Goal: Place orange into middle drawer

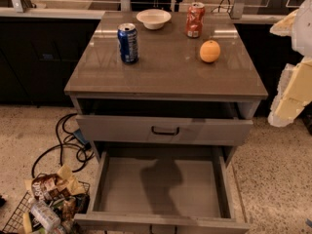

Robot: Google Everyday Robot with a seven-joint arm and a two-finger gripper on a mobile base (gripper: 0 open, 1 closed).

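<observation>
Orange (210,51): sits on the tabletop (165,74), right half, about midway front to back. Resting on its own, nothing touching it. Just behind it and slightly left stands a red-orange soda can (194,19), upright, dented, near but apart from the fruit.

White bowl (153,18): back edge of the tabletop, near centre, left of the red-orange can. Blue soda can (127,43): upright, left half, in front of the bowl and well apart from the orange.

Below the tabletop: a grey drawer front with black bar handle (165,130), pulled out only slightly. Under that, the middle drawer (200,189) is drawn far out, bare floor showing, a dark shadow across its centre. Nothing lies in it.

Gripper (291,99): pale, blocky, at the far right edge of the view, beside the cabinet's right side and level with the tabletop's front edge, well clear of the orange. Only partly in view; open. Holds nothing visible.

Floor, left of the cabinet: black cables (66,143) in loops. Bottom left corner: a wire basket (17,213) heaped with snack packets.
</observation>
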